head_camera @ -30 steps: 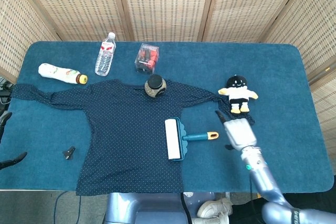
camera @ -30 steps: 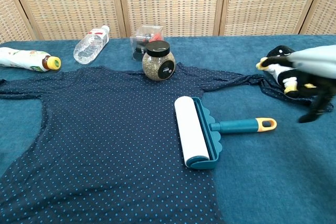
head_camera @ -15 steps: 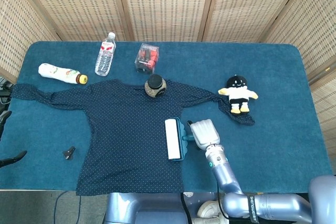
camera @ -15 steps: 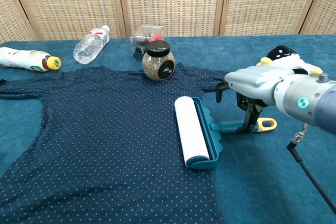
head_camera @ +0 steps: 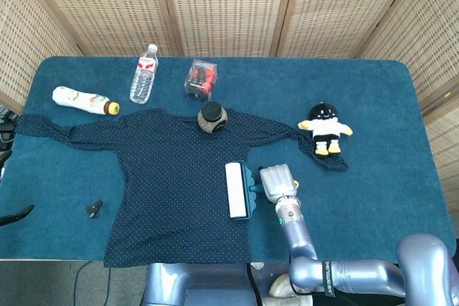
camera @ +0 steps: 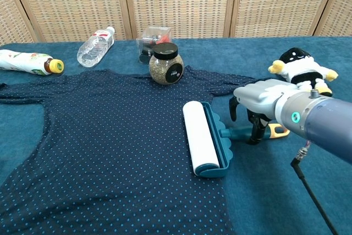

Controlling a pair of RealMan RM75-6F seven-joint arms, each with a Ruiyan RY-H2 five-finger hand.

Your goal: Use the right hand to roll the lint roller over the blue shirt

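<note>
The blue dotted shirt lies spread flat on the blue table. The lint roller rests on its right edge, white roll on the fabric, with the teal handle and its orange end pointing right. My right hand hovers directly over the handle. Its fingers hang down on either side of the handle and touch it without closing round it. Only dark fingertips of my left hand show at the left edge, spread apart and holding nothing.
A glass jar stands on the shirt's collar. A penguin plush sits on the right sleeve. At the back are a water bottle, a drink bottle and a red box. A black clip lies left.
My right hand moved left from near the plush to above the roller handle, then sank lower, so its fingers now reach the handle. The roller has not moved.
</note>
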